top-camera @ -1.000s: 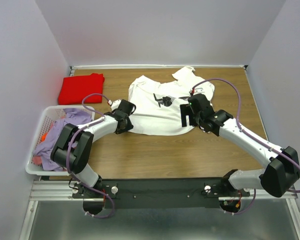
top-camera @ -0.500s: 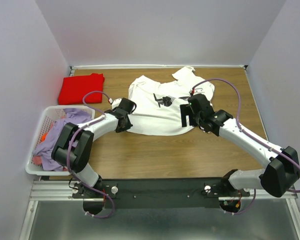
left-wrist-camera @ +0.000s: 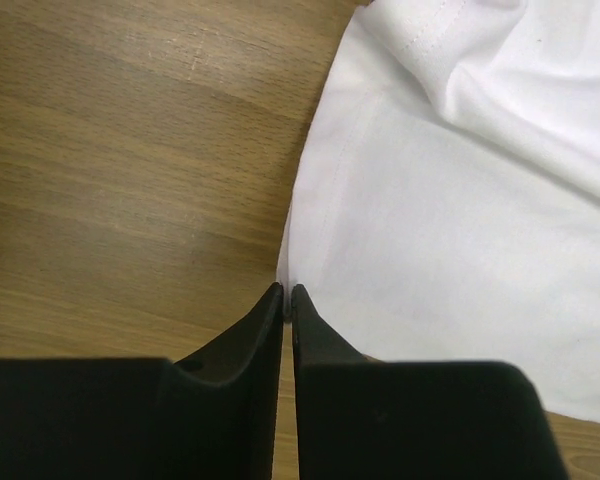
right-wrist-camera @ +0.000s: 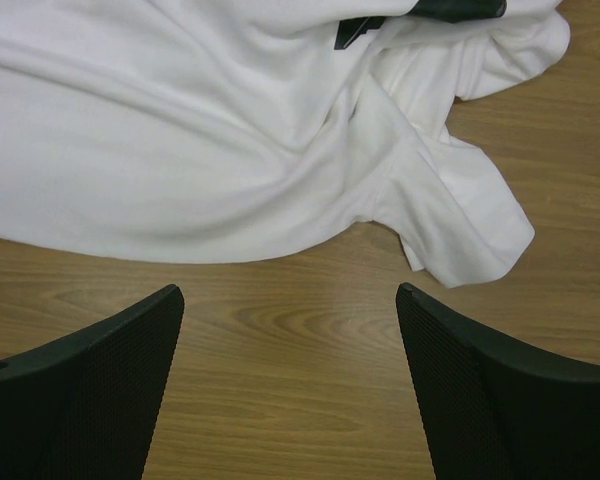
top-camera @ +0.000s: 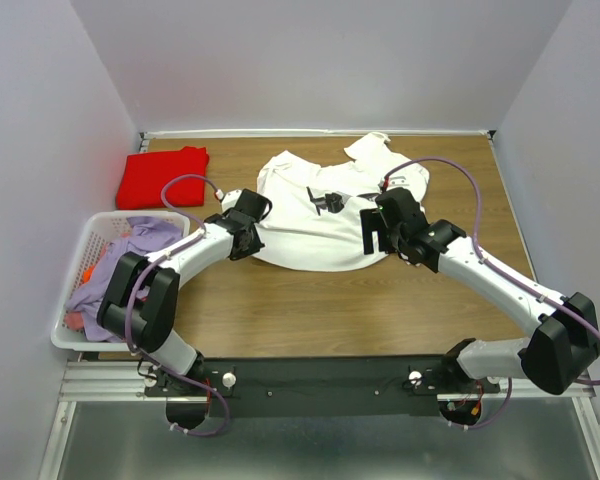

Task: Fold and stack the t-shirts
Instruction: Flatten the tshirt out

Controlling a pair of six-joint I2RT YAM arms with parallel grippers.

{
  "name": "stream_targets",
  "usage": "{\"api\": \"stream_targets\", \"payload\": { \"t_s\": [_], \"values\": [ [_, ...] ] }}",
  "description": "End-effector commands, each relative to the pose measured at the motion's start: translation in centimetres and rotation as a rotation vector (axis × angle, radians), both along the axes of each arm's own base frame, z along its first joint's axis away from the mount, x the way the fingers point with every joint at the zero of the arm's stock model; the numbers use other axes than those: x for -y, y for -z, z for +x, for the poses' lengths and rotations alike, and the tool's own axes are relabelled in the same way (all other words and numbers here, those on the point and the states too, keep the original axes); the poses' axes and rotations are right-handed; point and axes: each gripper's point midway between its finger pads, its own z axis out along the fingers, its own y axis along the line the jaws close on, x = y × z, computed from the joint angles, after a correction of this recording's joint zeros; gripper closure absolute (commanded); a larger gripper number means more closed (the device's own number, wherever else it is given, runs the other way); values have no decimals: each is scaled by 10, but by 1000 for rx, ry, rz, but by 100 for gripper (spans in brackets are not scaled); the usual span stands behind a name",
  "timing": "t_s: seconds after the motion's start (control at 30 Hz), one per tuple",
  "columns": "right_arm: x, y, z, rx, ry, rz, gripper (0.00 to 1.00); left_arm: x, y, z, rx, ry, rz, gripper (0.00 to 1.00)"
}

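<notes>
White t-shirt crumpled on table | left gripper clenched on its hem edge | right gripper spread wide, holding nothing

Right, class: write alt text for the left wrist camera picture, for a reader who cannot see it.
The left gripper, closed tight, appears to pinch the hem of a white t-shirt. The shirt fills the right of the view, lying on a wooden table.
</notes>
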Motion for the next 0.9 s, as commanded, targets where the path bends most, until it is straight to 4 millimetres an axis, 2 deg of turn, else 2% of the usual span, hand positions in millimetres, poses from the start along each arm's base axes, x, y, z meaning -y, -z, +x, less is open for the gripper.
{"api": "stream_targets", "payload": {
  "t_s": [0.0, 0.17, 0.3, 0.37, 0.43, 0.67, 0.7, 0.73, 0.77, 0.87],
  "values": [
    [7, 10, -6, -27, 5, -34, 7, -7, -19, 2, 45, -11, 25, 85],
    [8, 9, -6, -27, 5, -33, 7, -6, -13, -7, 18, -7, 9, 85],
    [8, 11, -6, -31, 7, -35, 7, -8, -16, -9, 33, -11, 1, 83],
    [8, 11, -6, -31, 6, -35, 7, -7, -14, -11, 27, -8, -6, 86],
    [8, 11, -6, -31, 6, -35, 7, -2, -13, -11, 22, 3, -26, 100],
    [8, 7, -4, -24, 10, -35, 7, -1, -25, -7, 44, -7, -30, 100],
    [8, 7, -4, -23, 9, -33, 7, -2, -24, -8, 40, -6, -29, 95],
    [7, 6, -4, -21, 10, -30, 7, -3, -17, -11, 23, -11, -25, 78],
    [7, 6, -4, -22, 10, -31, 7, -3, -18, -10, 27, -11, -27, 78],
    [8, 7, -5, -24, 10, -32, 7, -4, -2, -15, 1, -1, -19, 71]
  ]
}}
